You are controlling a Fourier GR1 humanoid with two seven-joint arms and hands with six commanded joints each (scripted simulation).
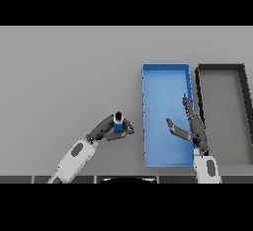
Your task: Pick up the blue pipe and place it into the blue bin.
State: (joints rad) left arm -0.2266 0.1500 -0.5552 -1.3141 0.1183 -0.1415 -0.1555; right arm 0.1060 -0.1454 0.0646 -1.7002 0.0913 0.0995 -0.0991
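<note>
While your left hand [106, 130] curls around the blue pipe [118, 124], just left of the blue bin [165, 77], treat the pipe as short, stiff, probably light and slippery; hold its middle. Your right hand [192, 129] hangs above the bin, fingers straight. Beyond the bin's right side sits a black bin [220, 67].

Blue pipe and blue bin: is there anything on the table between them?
No. In the head view the blue pipe, held in the left hand, stands just left of the blue bin; only a bare strip of grey table lies between.
</note>
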